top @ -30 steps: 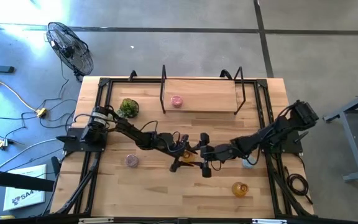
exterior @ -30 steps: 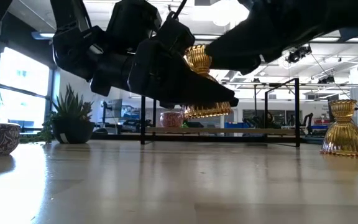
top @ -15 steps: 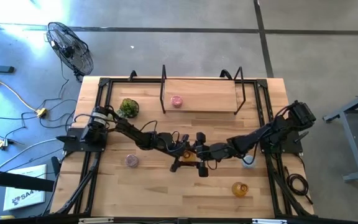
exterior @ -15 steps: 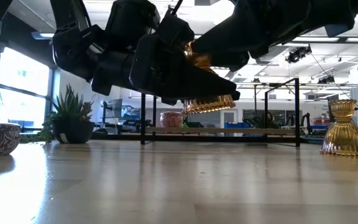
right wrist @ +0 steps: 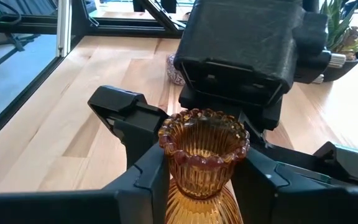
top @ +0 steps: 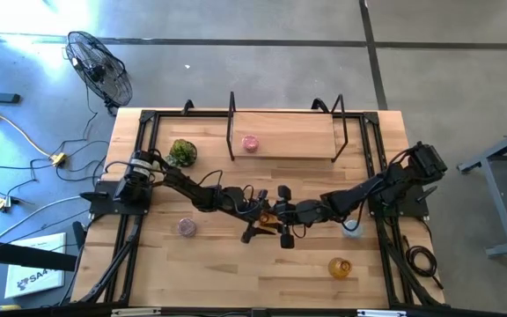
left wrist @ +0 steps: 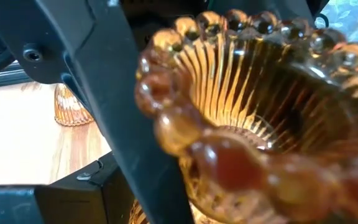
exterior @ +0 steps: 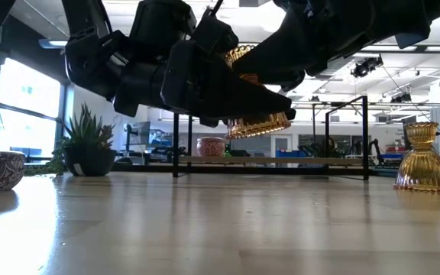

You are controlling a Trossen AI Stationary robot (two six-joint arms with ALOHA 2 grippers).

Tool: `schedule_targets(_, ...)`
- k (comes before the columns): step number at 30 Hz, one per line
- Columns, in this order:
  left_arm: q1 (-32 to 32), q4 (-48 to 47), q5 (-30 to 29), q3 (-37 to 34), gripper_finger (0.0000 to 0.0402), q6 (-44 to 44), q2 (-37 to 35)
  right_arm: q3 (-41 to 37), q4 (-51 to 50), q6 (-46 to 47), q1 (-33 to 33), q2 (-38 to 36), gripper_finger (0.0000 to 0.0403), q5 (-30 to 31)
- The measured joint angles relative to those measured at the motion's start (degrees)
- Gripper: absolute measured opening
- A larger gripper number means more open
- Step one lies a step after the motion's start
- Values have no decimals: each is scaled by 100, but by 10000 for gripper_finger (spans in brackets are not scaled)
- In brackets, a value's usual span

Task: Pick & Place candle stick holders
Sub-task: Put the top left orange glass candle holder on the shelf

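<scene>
While both hands (top: 271,218) apparently grip one amber holder (right wrist: 202,155), another (top: 339,267) stands alone.

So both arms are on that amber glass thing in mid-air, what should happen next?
Probably the left gripper lets go. It holds the amber candle stick holder above the table, and the right gripper now brackets its neck, fingers on either side. Once that grip is firm, the right arm can carry it.
</scene>
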Motion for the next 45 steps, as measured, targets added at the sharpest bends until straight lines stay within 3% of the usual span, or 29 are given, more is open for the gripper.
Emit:
schedule_targets(12, -2, 6, -65, 0, 269, -185, 0, 0, -4, -2, 11, 0, 125, 19)
schedule_targets(15, -11, 7, -324, 0, 274, -217, 0, 0, -16, -31, 11, 0, 125, 21)
schedule_targets(28, -7, 13, -580, 0, 394, -519, 0, -9, -61, -110, 11, 0, 125, 11)
schedule_targets(37, -13, -219, -1029, -2, 386, -516, 0, -9, -344, -223, 151, -180, 125, 160)
schedule_targets(45, -7, -367, -1077, -6, 386, -511, -72, -7, -1252, 3, 489, -580, 125, 845)
